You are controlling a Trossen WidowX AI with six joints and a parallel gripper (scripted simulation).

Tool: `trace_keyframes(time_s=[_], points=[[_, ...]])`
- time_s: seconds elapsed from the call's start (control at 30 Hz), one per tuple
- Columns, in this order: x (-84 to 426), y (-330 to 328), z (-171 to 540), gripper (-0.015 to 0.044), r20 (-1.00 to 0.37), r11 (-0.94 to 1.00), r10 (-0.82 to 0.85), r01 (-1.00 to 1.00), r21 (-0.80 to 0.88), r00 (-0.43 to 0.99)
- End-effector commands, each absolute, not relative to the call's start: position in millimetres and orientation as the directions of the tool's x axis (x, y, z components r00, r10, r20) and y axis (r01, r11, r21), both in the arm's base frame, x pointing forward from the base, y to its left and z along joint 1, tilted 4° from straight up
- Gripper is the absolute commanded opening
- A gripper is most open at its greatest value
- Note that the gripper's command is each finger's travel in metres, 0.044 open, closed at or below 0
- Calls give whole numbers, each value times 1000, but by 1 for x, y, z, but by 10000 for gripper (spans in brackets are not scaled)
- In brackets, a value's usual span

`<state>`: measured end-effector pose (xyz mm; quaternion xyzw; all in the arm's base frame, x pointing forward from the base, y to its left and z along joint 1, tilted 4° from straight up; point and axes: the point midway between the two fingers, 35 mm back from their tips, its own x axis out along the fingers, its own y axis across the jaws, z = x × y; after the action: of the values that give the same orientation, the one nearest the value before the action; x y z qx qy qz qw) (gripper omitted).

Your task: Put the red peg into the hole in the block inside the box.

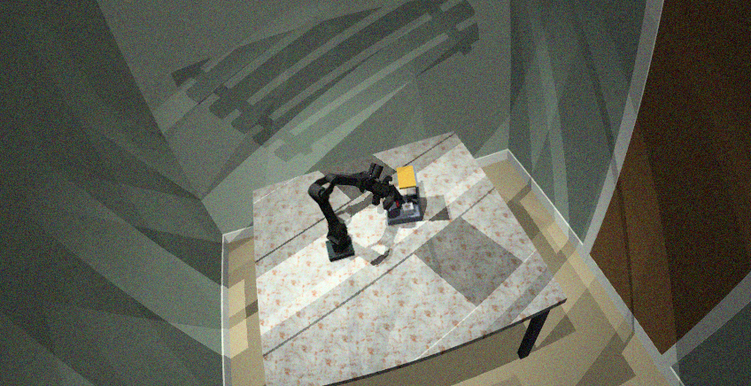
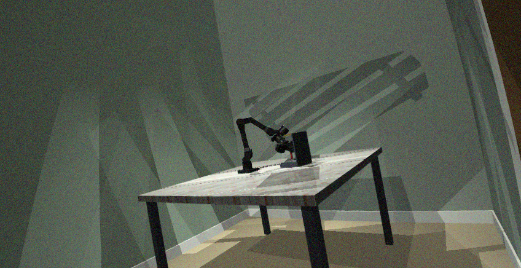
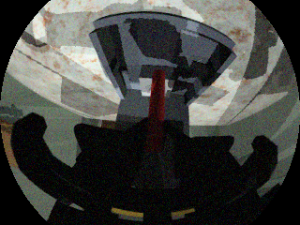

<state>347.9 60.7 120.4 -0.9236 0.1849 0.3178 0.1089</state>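
Observation:
The red peg point(image 1: 397, 204) point(image 2: 291, 155) point(image 3: 157, 105) is held by my gripper point(image 2: 291, 150) point(image 3: 153, 121), which is shut on its upper part. The peg points down, close to upright in the exterior view. Its lower end is over the box's low part, just above the low wall. The box point(image 1: 405, 220) point(image 2: 302, 148) point(image 3: 164, 18) has a tall dark wall and a yellow-orange roof point(image 1: 406, 176). The pale block point(image 1: 408, 206) shows inside it, and the peg's tip appears beside it in the wrist view. The hole cannot be made out clearly.
The arm's base stands on the speckled table point(image 1: 326, 308) point(image 2: 233, 188), to the left of the box. The tall box wall stands close to the gripper in the exterior view. Hard shadows fall across the table and box.

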Motion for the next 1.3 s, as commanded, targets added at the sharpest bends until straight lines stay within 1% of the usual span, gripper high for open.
trace_keyframes(time_s=[0.0, 1.27], points=[[358, 57, 123, 0, -623, -908, -270, -409, -87, 734], [373, 48, 123, 0, -622, -909, -271, -409, -87, 735]])
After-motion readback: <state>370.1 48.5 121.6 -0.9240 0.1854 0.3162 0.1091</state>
